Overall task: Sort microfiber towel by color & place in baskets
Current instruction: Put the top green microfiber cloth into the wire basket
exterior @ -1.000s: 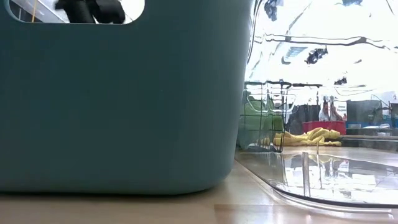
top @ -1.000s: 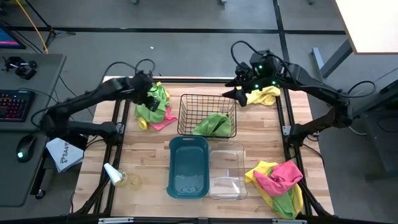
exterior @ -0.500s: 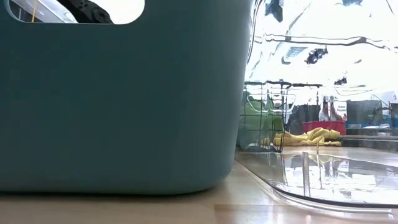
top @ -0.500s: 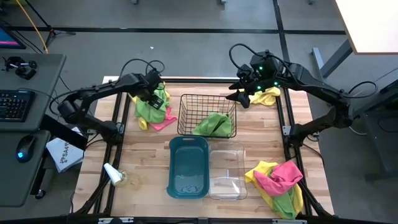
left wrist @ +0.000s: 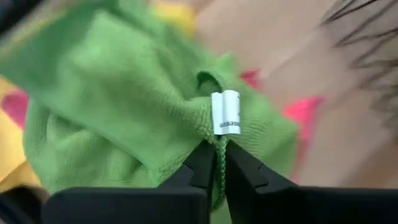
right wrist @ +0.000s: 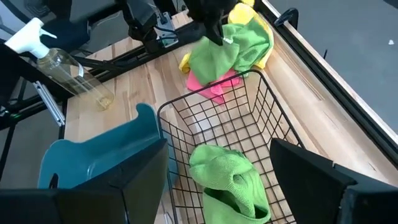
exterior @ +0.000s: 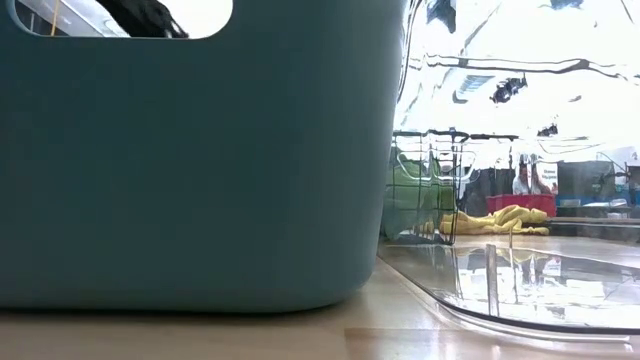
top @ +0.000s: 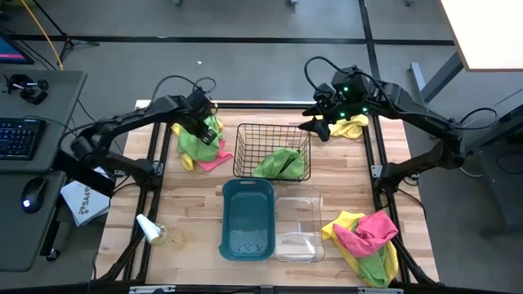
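On the table's far left lies a pile of green, pink and yellow towels. My left gripper is down on this pile, shut on the green towel. My right gripper hangs open just past the far right corner of the black wire basket, close to a yellow towel on the far right of the table. Another green towel lies inside the wire basket. The teal bin and the clear bin stand side by side nearer the front. My left gripper pinches the green towel's hemmed edge between its two fingertips, right beside the white tag. The fingers come from above. Seen from the right wrist view, the towel drapes below the gripper, with its lower part on the pile.
A second pile of yellow, pink and green towels lies at the near right. A spray bottle lies at the near left corner, and a white paper sits off the table's left side. In the low view the teal bin's wall fills the left.
My left gripper has shifted a little toward the table's right edge, onto the green towel of the far left pile. The left arm's elbow has swung toward the far edge.
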Available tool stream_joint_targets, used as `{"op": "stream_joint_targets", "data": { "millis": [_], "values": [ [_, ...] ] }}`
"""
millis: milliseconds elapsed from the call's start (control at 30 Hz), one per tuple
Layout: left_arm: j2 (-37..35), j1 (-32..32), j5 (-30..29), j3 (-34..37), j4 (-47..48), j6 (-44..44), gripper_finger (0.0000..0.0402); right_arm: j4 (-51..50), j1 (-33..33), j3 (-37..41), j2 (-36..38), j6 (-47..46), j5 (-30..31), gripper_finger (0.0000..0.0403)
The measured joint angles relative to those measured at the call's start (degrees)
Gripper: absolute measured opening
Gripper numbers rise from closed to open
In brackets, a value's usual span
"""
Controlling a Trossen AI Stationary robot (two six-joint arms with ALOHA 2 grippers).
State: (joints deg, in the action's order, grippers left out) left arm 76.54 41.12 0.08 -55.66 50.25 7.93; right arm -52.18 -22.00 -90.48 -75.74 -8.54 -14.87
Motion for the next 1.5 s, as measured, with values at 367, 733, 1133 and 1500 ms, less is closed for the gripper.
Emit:
{"op": "stream_joint_targets", "data": {
  "millis": [367,733,1133,1500],
  "values": [
    [-13.3,-11.6,5.2,-24.0,-5.6,-1.6,0.0001,4.8,-0.1,-4.3,3.9,1.5,3.9,0.0277],
    [-5.8,-30.7,5.4,-31.9,-29.6,-11.4,0.0000,7.2,-0.1,-4.4,4.3,4.1,8.4,0.0277],
    [-2.2,-30.1,-11.9,-14.4,-39.5,-10.2,0.0000,4.4,-0.1,-4.4,4.8,3.5,8.2,0.0277],
    [-2.4,-29.3,-7.3,-16.2,-51.8,-16.1,0.0000,3.8,-0.1,-4.4,7.8,1.5,8.0,0.0277]
  ]
}}
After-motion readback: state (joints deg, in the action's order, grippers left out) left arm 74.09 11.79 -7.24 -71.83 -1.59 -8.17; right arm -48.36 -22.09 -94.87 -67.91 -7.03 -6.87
